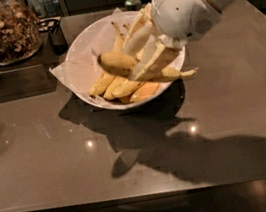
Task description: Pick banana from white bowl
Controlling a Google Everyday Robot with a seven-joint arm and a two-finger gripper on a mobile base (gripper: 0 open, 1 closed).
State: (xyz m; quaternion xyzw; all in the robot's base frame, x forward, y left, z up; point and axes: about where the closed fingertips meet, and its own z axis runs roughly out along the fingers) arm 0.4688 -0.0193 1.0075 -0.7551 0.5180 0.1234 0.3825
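Note:
The white bowl [83, 65], lined with crinkled white paper, stands at the back middle of the brown table. Several yellow bananas [120, 87] lie in it. My gripper [131, 52] hangs over the bowl from the upper right on a white arm. Its two pale fingers [148, 60] are shut on one banana [115, 62], which is lifted above the others; its far end pokes out to the right [181, 73].
A glass jar of nuts [1, 31] stands at the back left on a dark raised block [11, 77]. A small dark cup [56, 37] stands beside it. A green can [131, 0] stands behind the bowl. The table's front edge runs along the bottom.

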